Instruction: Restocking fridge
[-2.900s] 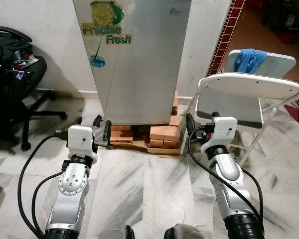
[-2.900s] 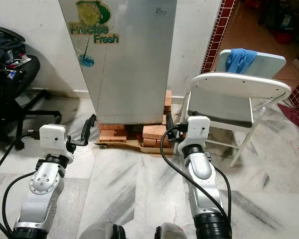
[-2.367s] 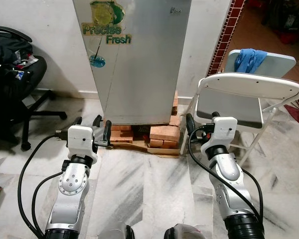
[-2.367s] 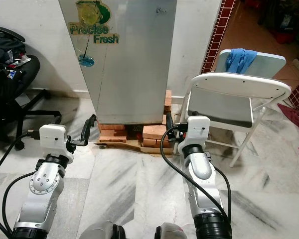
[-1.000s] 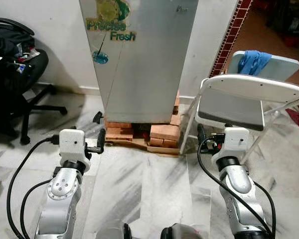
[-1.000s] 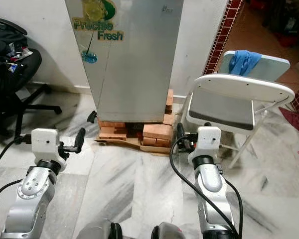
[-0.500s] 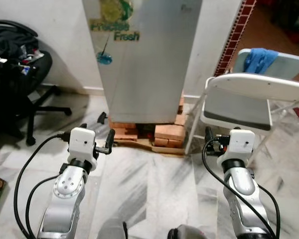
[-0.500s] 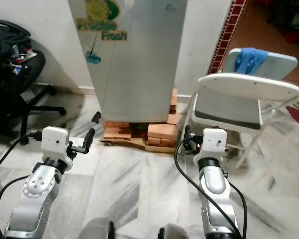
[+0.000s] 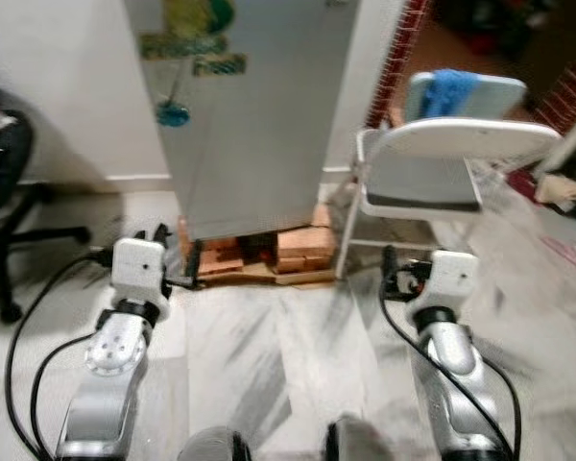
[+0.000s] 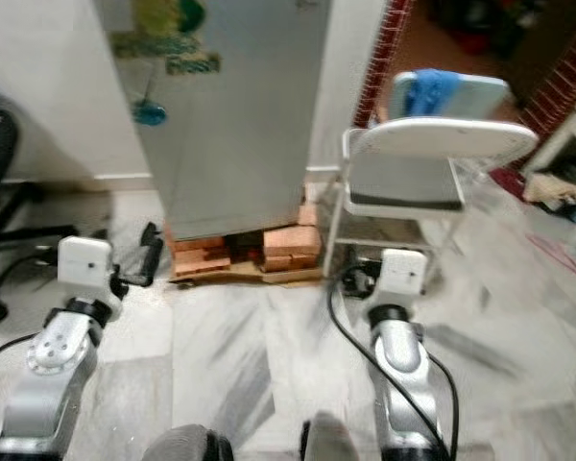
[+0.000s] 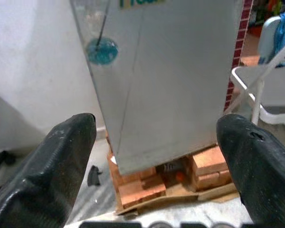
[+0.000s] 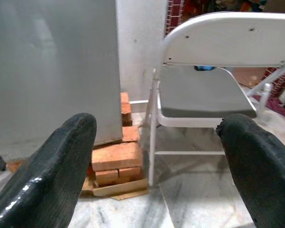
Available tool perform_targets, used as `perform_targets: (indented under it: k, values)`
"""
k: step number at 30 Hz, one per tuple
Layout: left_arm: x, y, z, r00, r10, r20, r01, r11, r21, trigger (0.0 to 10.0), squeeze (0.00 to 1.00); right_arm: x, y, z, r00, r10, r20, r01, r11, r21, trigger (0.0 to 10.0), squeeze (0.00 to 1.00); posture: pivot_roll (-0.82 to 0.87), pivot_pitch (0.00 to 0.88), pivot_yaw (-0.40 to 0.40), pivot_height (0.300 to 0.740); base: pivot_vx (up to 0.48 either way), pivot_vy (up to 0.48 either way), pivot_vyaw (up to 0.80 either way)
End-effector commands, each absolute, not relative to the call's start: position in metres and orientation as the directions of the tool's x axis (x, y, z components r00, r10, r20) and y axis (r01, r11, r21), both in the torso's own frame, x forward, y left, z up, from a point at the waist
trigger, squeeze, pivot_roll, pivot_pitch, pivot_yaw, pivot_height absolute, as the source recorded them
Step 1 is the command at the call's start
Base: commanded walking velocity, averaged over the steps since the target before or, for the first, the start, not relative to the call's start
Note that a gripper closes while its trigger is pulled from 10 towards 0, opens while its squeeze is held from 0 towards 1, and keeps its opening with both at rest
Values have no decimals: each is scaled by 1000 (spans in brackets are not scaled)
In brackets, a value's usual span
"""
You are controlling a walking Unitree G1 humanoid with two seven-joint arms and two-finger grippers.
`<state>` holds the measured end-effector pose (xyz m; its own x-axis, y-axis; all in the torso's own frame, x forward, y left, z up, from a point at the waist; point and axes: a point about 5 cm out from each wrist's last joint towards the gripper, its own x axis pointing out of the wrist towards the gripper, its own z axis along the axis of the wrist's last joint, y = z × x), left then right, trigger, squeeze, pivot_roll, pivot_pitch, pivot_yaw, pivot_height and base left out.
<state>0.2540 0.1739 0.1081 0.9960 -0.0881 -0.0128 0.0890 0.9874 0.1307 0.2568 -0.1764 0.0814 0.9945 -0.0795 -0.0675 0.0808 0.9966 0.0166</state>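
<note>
A tall silver fridge (image 9: 254, 125) with its door closed and a green "Fresh" sticker stands ahead against the white wall, raised on red bricks (image 9: 293, 252). My left gripper (image 9: 180, 250) is held out low over the floor, short of the fridge's bottom left corner. It is open, and in the left wrist view the fridge (image 11: 166, 80) shows between its empty fingers (image 11: 61, 166). My right gripper (image 12: 156, 156) is open and empty too, facing the gap between the bricks (image 12: 116, 156) and a white folding chair (image 12: 204, 95).
The white folding chair (image 9: 418, 178) stands just right of the fridge, with a second chair carrying a blue cloth (image 9: 446, 91) behind it. A black office chair (image 9: 0, 182) is at the far left. Marble floor (image 9: 288, 346) lies between me and the fridge.
The whole picture has shifted and blurred, so the camera moved: fridge and chairs now sit further left. Both arms have moved and turned a little, fingers still apart.
</note>
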Motion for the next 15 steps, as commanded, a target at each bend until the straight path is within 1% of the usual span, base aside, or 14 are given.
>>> perform_targets:
  k: [1, 11, 12, 15]
  values:
    - [252, 173, 105, 997, -78, -27, 80, 989, 122, 10000, 0, 256, -182, 81, 993, -99, -68, 100, 995, 9, 10000, 0, 15, 96, 7, 740, 0, 480, 0]
    - [250, 172, 102, 996, -83, -39, 86, 992, 91, 10000, 0, 260, -181, 85, 994, -90, -58, 91, 996, 15, 10000, 0, 15, 97, -1, 740, 0, 480, 0]
    - [250, 172, 102, 996, -77, -34, 79, 994, 72, 10000, 0, 257, -182, 79, 993, -88, -80, 88, 996, -7, 10000, 0, 12, 95, -1, 740, 0, 480, 0]
    - [251, 173, 100, 997, -70, -45, 74, 994, 76, 10000, 0, 257, -184, 76, 991, -101, -89, 99, 995, -19, 10000, 0, 7, 94, 1, 740, 0, 480, 0]
